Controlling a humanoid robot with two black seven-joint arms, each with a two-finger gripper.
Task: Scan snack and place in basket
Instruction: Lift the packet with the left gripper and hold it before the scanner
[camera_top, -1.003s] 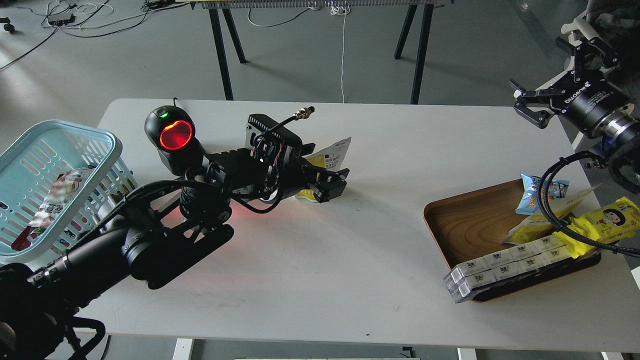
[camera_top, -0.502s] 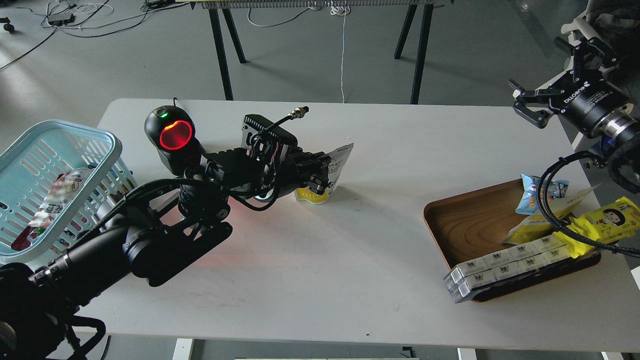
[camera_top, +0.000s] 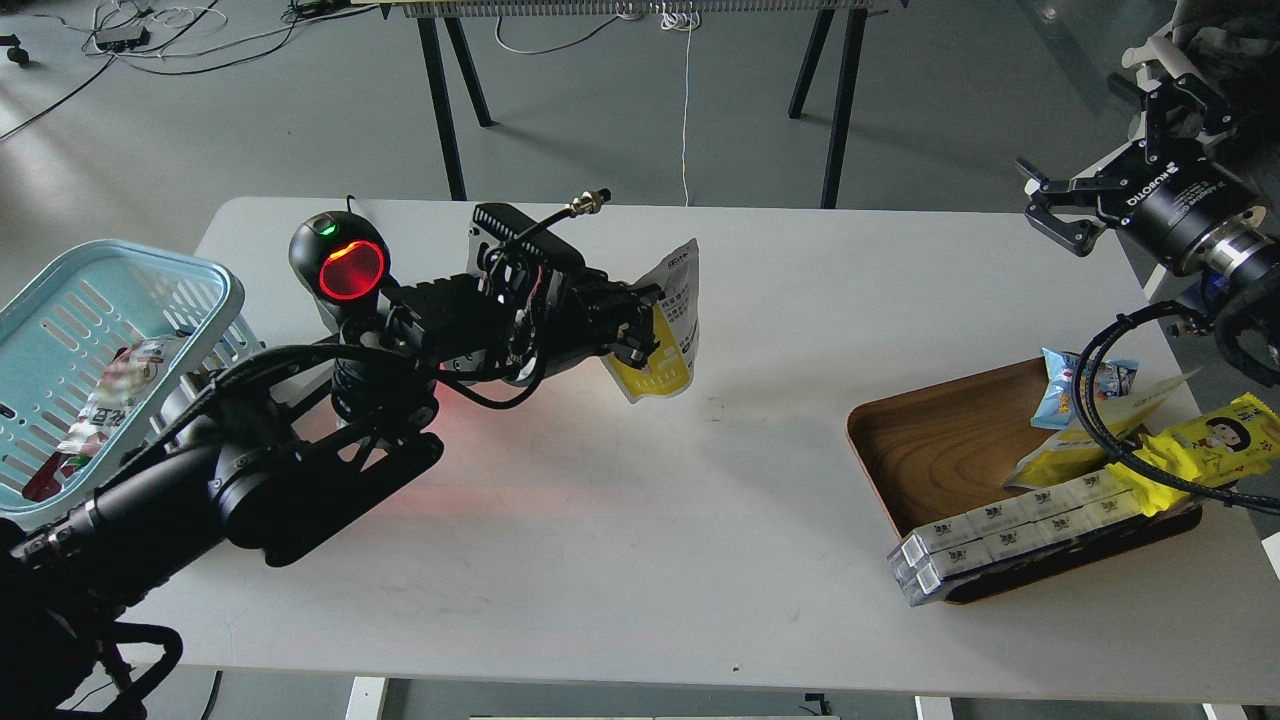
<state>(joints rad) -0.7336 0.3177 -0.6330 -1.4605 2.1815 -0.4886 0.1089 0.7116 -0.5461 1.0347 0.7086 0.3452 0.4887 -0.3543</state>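
My left gripper is shut on the snack, a flat yellow pouch with a white top and dark text rows. It holds the pouch upright above the white table, to the right of the scanner, whose window glows red. The light blue basket stands at the table's left edge with a packet inside. My right gripper is open and empty, up above the table's far right corner.
A brown wooden tray at the right holds a small blue packet, yellow wrappers and white boxes. My left arm crosses the table's left half. A black cable hangs over the tray.
My left gripper closed on the pouch, lifted it off the table and raised it upright. The right arm has barely moved.
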